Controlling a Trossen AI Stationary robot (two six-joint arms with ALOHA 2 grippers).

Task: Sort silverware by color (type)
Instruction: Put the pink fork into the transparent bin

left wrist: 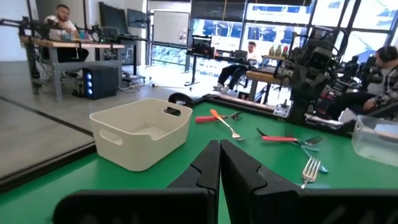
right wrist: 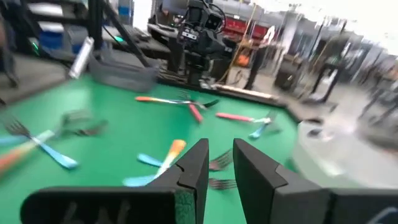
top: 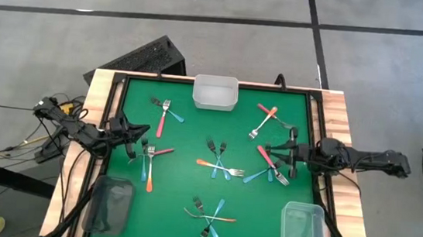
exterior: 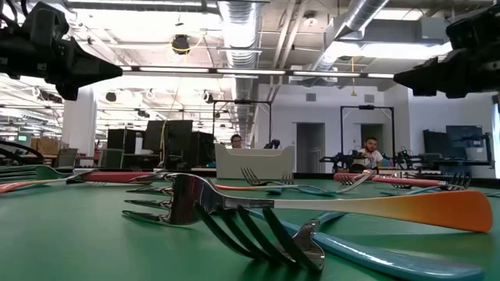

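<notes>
the wrist views show finger gaps: left gripper (left wrist: 219, 163) pressed together, right gripper (right wrist: 219, 163) narrowly parted above scattered metal-tined, coloured-handled forks (top: 220, 168).

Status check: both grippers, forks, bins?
Left gripper shut, empty. Right gripper part open, empty, over forks. All forks on mat; white bin empty. Nothing blocking.

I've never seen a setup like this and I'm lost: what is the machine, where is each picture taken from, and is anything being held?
Two robot arms work at a green table. One picture looks down from above, one looks level across the tabletop, and two come from cameras on the arms' wrists. Small forks with blue, orange and red handles lie scattered among three bins. The left gripper is shut and empty. The right gripper hangs above the forks with its fingers slightly apart, holding nothing.
</notes>
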